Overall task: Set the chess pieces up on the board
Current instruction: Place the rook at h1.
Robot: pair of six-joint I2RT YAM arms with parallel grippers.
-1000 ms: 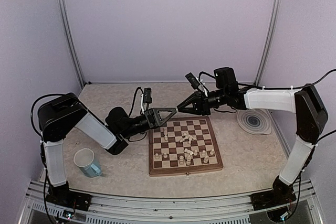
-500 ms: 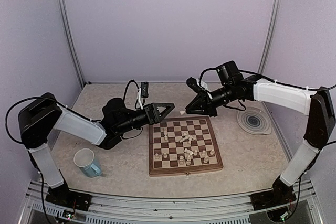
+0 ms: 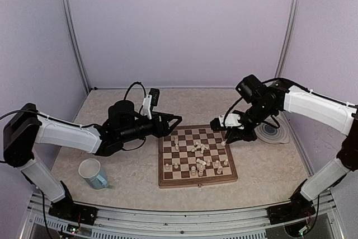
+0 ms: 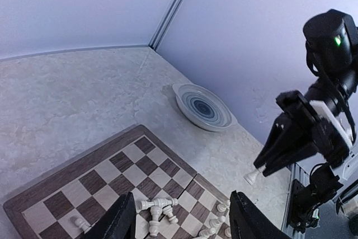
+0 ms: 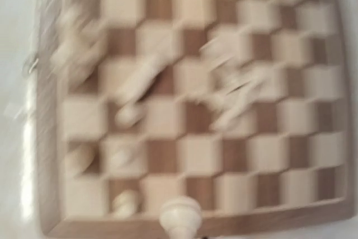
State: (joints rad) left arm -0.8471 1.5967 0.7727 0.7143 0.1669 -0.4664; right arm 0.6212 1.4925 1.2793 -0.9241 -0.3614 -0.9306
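The board (image 3: 196,155) lies in the middle of the table, its brown border and checks also in the left wrist view (image 4: 67,186) and, blurred, in the right wrist view (image 5: 184,110). Several cream chess pieces (image 3: 198,149) stand or lie on it, and a few lie toppled (image 4: 151,208). My right gripper (image 3: 226,137) points down over the board's far right edge, shut on one cream chess piece (image 4: 253,176), whose base shows small at the bottom middle of the right wrist view (image 5: 180,216). My left gripper (image 3: 174,122) hovers at the board's far left corner, open and with nothing in it (image 4: 184,222).
A round grey-blue ringed plate (image 3: 271,130) sits right of the board, close behind the right gripper (image 4: 296,144). A white and blue mug (image 3: 93,173) stands near the front left. Purple walls close in the table at the back and sides.
The grippers were tip to tip over the board's far edge. The left one opened and pulled back left. The right one carried the piece off to the right and down.
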